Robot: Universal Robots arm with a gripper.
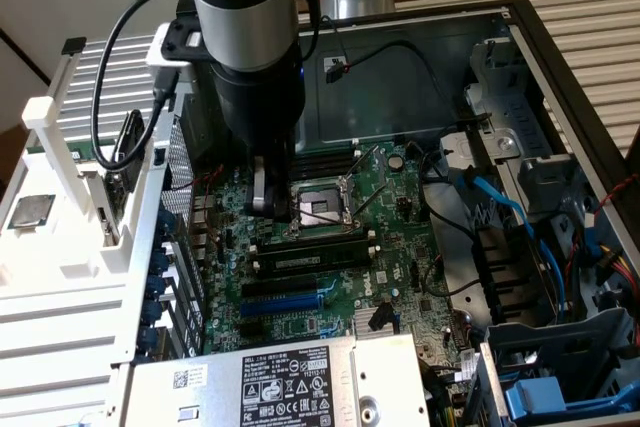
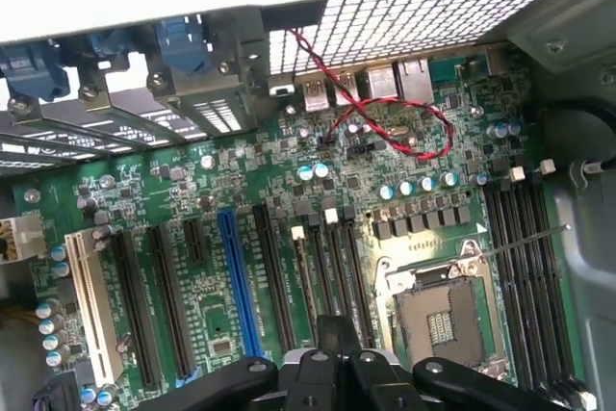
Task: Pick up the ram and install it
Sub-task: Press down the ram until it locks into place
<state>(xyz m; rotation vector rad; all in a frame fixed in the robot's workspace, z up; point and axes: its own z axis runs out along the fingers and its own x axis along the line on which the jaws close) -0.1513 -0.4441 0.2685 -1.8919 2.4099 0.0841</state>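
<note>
Exterior view: clenched, empty gripper (image 1: 262, 197) above the motherboard (image 1: 400, 217); the ram (image 1: 310, 250) lies just at its four o'clock, long axis running three-to-nine o'clock.

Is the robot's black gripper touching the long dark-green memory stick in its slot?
Cannot tell. In the exterior view the gripper hangs just above the memory stick, and no gap or contact shows plainly.

A: Can you read any writing here?
B: Almost none. The grey power supply (image 1: 270, 382) carries a black label (image 1: 290, 387) with white print and marks, too small to read. A small white sticker (image 1: 188, 378) sits beside it, also not readable.
A: And on the green board (image 2: 289, 209)?
B: Nothing clear.
</note>
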